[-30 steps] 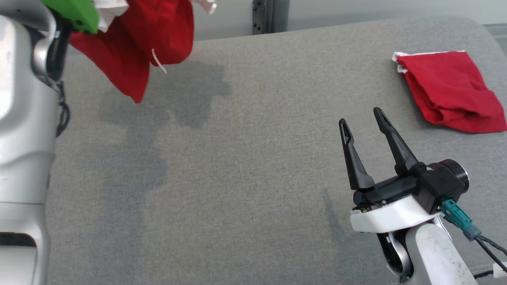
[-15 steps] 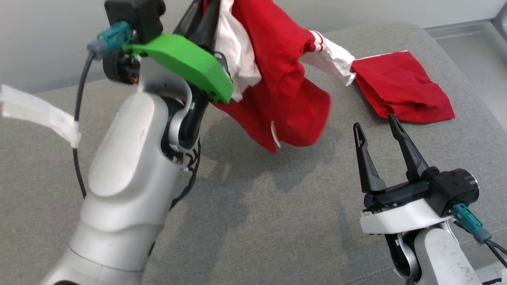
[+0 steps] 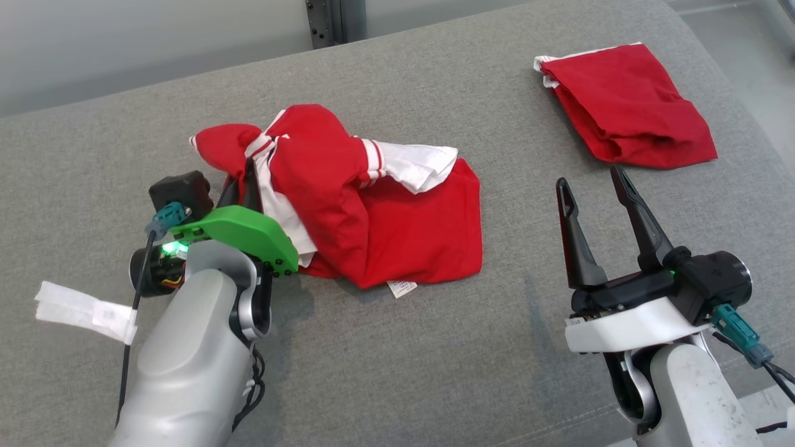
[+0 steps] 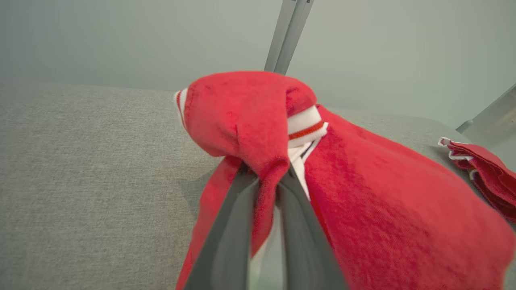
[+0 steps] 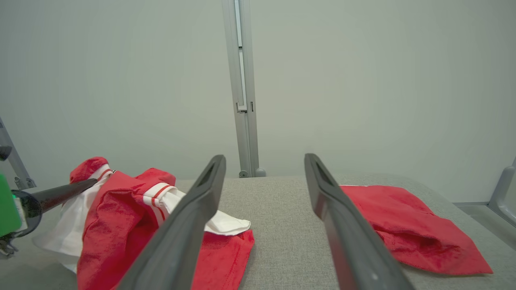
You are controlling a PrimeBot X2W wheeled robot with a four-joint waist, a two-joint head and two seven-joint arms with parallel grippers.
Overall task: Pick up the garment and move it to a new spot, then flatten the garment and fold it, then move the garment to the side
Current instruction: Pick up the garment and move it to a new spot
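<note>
While the right gripper (image 3: pixel 590 177) stands wide and empty at the lower right of the head view, the left gripper (image 3: pixel 247 186) at lower left pinches a fold of the red-and-white garment (image 3: pixel 385 223), which lies crumpled mid-frame on the grey cushion (image 3: pixel 435 347); a folded red cloth (image 3: pixel 627 105) rests upper right, well apart

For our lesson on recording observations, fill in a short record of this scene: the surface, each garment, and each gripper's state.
surface: grey fabric surface
worked garment: red and white shirt, crumpled, lying mid-surface
other garment: folded red garment, far right, apart from the shirt
left gripper: shut on a bunched part of the shirt
right gripper: open, empty, touching neither garment
</note>
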